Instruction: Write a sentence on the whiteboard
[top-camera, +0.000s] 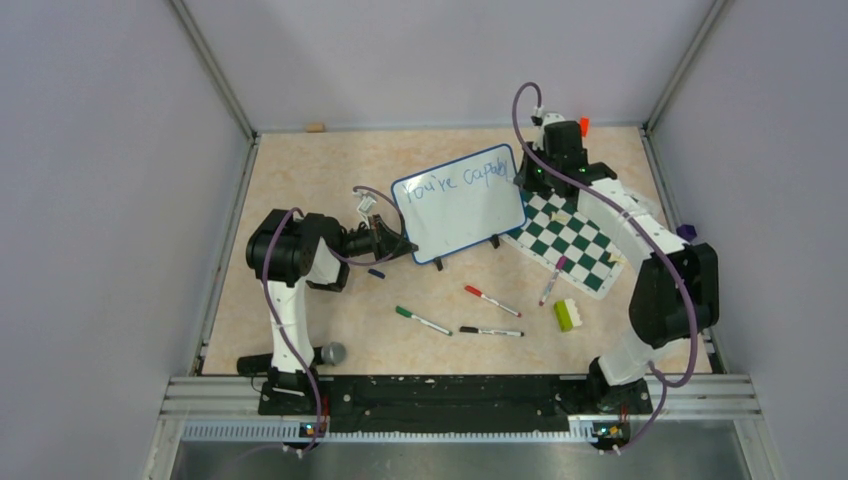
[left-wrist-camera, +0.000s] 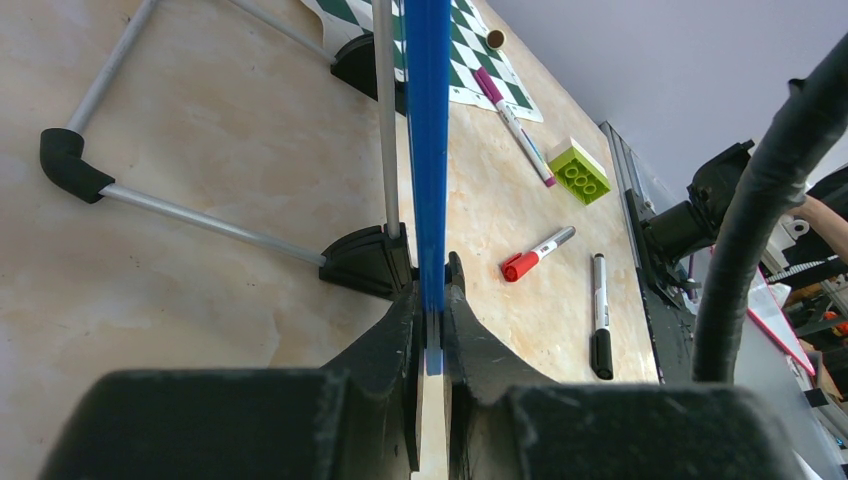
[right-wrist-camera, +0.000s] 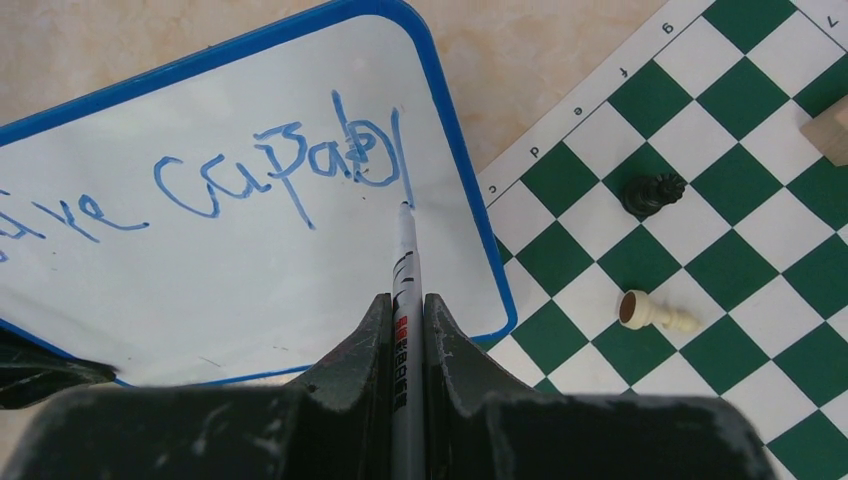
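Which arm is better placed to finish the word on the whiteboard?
Right. Right claw grips the marker, tip at the sentence's last letter; left claw is clamped on the whiteboard frame.

The whiteboard (top-camera: 465, 222), white with a blue frame, is propped at a slant on the table (top-camera: 300, 190). The sentence (top-camera: 455, 180), "You're capabl", is written in blue near its top.

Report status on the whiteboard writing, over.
Left gripper shut on whiteboard edge. Right gripper shut on marker, tip on whiteboard. Writing reads to "capabl". Chess mat beside whiteboard, nothing blocking marker.
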